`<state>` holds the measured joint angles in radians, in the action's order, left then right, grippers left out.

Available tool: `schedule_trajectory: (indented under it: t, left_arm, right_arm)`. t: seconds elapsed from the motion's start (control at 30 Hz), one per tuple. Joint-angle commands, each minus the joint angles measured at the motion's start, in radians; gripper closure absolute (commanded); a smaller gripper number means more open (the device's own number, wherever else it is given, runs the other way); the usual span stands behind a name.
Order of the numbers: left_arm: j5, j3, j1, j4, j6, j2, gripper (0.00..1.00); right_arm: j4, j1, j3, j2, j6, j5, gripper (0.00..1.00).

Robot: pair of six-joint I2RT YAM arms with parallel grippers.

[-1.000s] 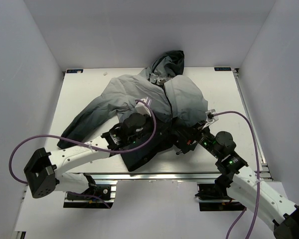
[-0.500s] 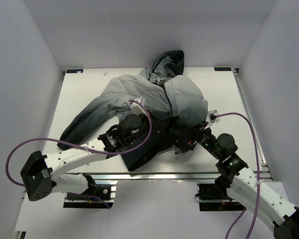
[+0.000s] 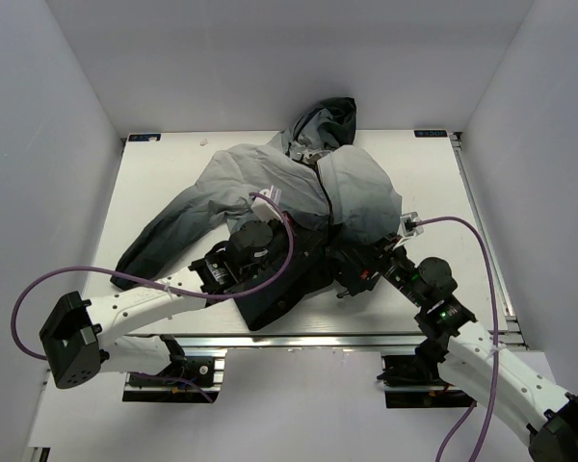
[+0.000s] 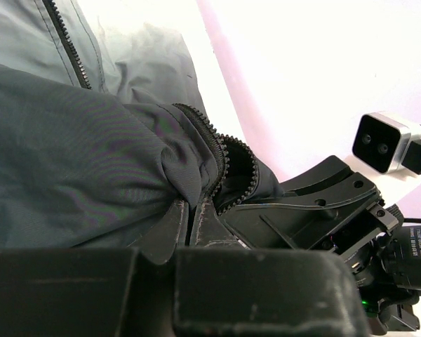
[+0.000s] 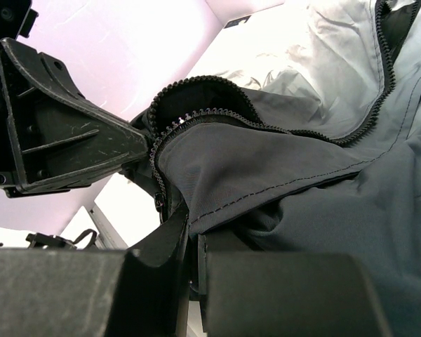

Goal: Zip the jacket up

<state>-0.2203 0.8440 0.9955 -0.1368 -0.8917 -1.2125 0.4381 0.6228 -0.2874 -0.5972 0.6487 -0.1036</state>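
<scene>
1x jacket point(image 3: 299, 183) on counter point(image 3: 164, 173), I see L end effector point(image 4: 191, 210) clamped on hem fabric by zipper point(image 4: 221, 151), R end effector point(image 5: 191, 235) clamped on facing hem edge

One jacket point(image 3: 270, 178), one white table point(image 3: 433, 173), two robot arms, left arm point(image 3: 144, 303) and right arm point(image 3: 486, 356), two purple cables, left cable point(image 3: 87, 269), right cable point(image 3: 459, 219).

Nothing legible anywhere; the two table-corner tags point(image 3: 144, 138) are too small.
</scene>
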Motion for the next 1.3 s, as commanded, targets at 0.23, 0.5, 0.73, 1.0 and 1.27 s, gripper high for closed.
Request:
schedule_trajectory:
  t: [0.23, 0.5, 0.73, 1.0, 1.27]
  left_arm:
    - [0.016, -0.002, -0.005, -0.021, 0.004, 0.011, 1.00]
    - [0.025, 0.004, -0.005, -0.018, 0.004, -0.001, 1.00]
    - [0.044, 0.007, -0.005, -0.023, 0.004, -0.007, 1.00]
    - [0.045, 0.006, -0.005, -0.020, 0.002, -0.009, 1.00]
    - [0.061, 0.006, -0.005, -0.026, 0.005, -0.009, 1.00]
  right_arm:
    - [0.108, 0.002, 0.010, 0.020, 0.015, 0.019, 1.00]
    - [0.120, 0.003, 0.019, 0.022, 0.026, 0.038, 1.00]
    - [0.137, 0.003, 0.021, 0.010, 0.034, 0.039, 1.00]
    - [0.165, 0.002, 0.036, 0.023, 0.042, 0.064, 1.00]
    - [0.157, 0.002, 0.039, 0.020, 0.052, 0.097, 1.00]
